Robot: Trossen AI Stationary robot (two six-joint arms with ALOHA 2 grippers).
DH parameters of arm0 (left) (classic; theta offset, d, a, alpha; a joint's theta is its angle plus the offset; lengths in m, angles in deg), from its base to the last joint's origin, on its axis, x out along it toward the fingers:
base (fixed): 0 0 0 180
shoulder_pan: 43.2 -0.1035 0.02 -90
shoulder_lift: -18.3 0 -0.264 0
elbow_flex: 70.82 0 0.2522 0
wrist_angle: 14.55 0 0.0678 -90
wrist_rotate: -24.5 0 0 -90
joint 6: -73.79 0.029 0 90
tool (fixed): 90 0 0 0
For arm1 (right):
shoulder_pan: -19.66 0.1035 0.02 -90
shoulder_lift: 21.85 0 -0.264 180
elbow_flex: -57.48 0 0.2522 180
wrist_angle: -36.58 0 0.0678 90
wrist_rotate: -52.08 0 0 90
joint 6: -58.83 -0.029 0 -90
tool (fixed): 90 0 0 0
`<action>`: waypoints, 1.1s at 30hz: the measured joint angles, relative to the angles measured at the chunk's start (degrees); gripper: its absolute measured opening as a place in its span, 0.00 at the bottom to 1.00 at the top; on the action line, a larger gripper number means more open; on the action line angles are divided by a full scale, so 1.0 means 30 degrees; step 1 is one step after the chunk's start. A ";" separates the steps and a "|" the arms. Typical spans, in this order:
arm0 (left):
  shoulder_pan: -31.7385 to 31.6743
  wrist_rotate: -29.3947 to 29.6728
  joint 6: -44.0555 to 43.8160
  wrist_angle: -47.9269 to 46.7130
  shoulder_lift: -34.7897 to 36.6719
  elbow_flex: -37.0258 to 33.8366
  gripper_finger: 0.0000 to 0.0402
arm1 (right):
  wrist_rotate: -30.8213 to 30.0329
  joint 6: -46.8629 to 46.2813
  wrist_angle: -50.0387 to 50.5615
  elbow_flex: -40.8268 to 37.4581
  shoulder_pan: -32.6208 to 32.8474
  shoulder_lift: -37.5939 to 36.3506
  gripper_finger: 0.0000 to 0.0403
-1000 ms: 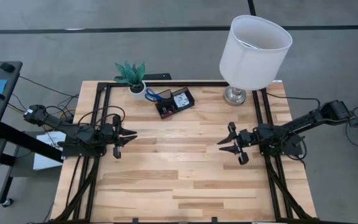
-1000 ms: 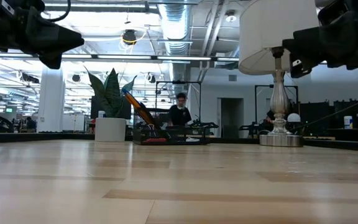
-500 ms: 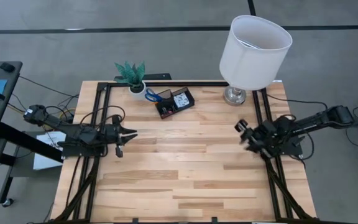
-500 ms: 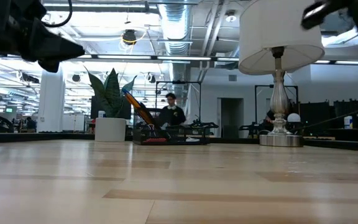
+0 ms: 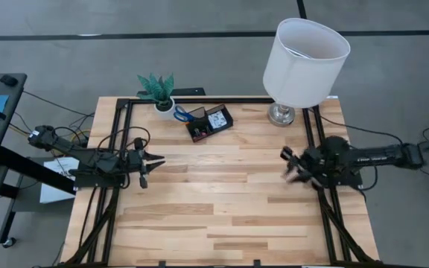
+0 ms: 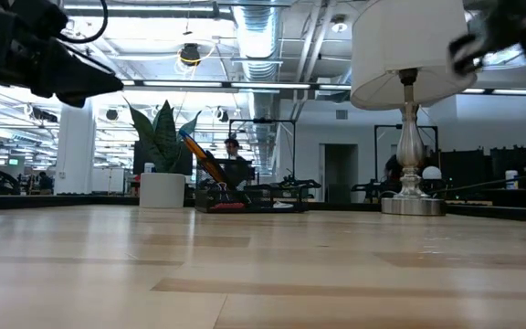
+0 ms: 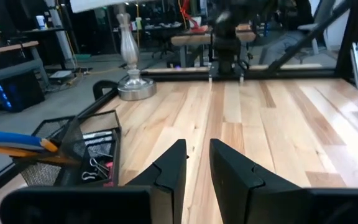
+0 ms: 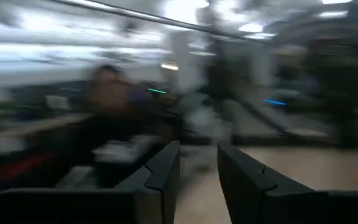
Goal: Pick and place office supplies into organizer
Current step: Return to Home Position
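Organizer [image 5: 208, 122] is far from left gripper [image 5: 152, 161] and right gripper [image 5: 289, 164], both empty, fingers slightly apart; swinging wide, the right could hit the lamp [image 5: 306, 52] nearby.

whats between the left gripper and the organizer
Only bare wooden tabletop, as the high view shows: the left gripper hovers at the left side, the organizer sits by the far edge; the right gripper is at the right.

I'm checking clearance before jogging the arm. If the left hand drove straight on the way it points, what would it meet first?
The way looks free over bare table. Straight ahead of the left hand, the first thing is likely the right hand across the table, if their heights match.
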 joint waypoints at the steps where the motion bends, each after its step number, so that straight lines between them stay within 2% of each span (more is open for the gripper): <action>1: 0.0000 0.0112 -0.0020 0.0215 -0.0006 0.0000 0.16 | -0.1116 0.0980 0.1427 0.0000 -0.0455 -0.0365 0.25; 5: 0.0007 0.1132 -0.0880 0.0763 0.0001 0.0000 0.16 | -0.5652 0.4340 0.4348 0.0000 -0.1436 -0.0795 0.25; 8: 0.0007 0.1971 -0.2129 0.0780 0.0001 0.0000 0.16 | -0.7023 0.5219 0.5039 -0.0007 -0.1744 -0.0712 0.25; 13: 0.0007 0.2185 -0.3913 0.0497 0.0001 0.0000 0.16 | -0.7104 0.5277 0.5415 -0.0007 -0.2068 0.0238 0.25; 21: 0.0004 0.2178 -0.3671 -0.1532 0.0000 0.0000 0.16 | -0.7043 0.5277 0.5761 -0.0007 -0.2061 0.1209 0.25; 27: 0.0001 0.2151 -0.3592 -0.4204 -0.0007 0.0046 0.16 | -0.7043 0.5277 0.5784 -0.0015 -0.2061 0.1451 0.25; 33: 0.0007 0.2163 -0.3569 -0.4596 -0.0156 0.0168 0.16 | -0.7043 0.5277 0.5772 -0.0015 -0.2061 0.1441 0.25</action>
